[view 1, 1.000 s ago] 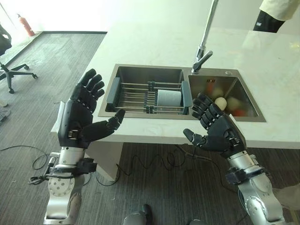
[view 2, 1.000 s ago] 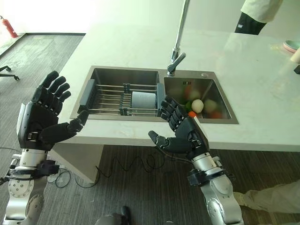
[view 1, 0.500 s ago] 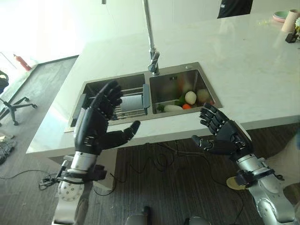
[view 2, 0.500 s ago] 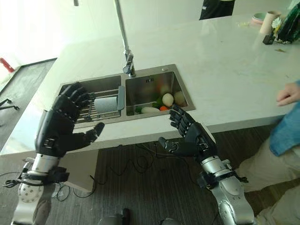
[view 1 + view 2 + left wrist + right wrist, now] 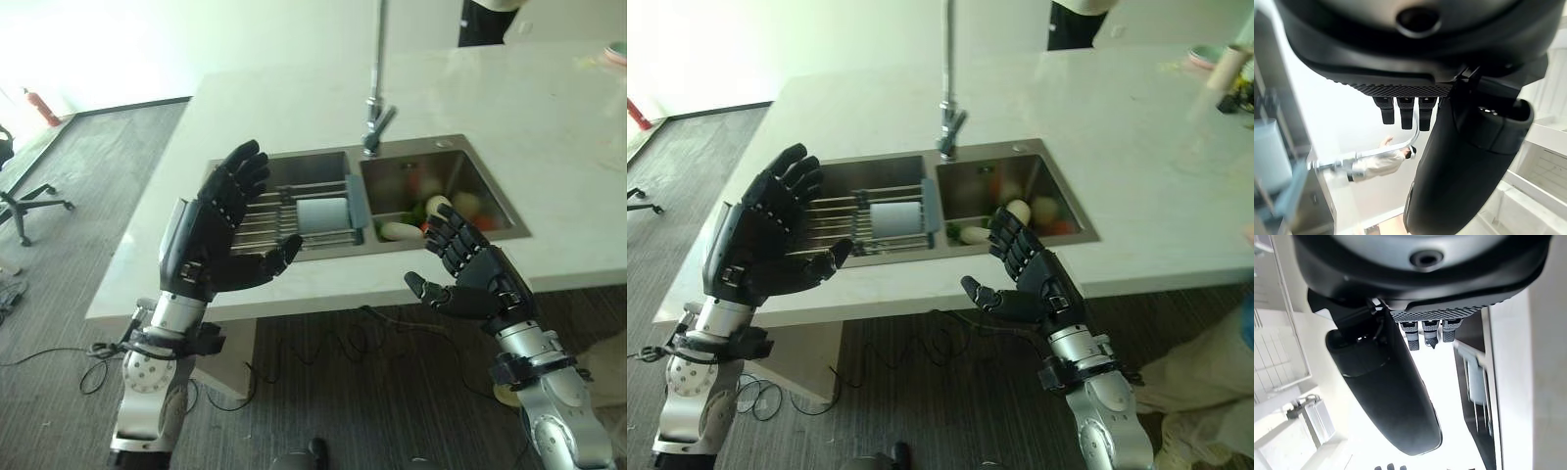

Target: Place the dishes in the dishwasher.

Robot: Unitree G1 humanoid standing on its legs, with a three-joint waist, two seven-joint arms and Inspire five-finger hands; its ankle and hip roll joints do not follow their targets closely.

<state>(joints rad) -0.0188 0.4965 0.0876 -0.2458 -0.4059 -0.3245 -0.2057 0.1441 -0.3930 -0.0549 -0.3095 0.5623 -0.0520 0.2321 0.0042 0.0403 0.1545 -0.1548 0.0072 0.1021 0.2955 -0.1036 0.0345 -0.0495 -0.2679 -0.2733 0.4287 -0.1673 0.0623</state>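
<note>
Stainless double sink (image 5: 446, 147) set in pale stone counter (image 5: 294, 108). White cylindrical cup (image 5: 322, 214) lies on its side on wire rack (image 5: 269, 211) in left basin, long axis left-right. Left hand (image 5: 211, 245) and right hand (image 5: 475, 279) spread, empty, raised before counter edge.

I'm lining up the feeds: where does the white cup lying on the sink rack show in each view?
Left eye view: the white cup lies on the rack over the left basin, just right of the left hand.
Right eye view: at picture centre, left of the basin divider, up-left of the right hand.
Left wrist view: a pale blur at the picture's edge, likely the cup.
Right wrist view: cannot tell.
Shared landmark: the faucet behind the sink.
</note>
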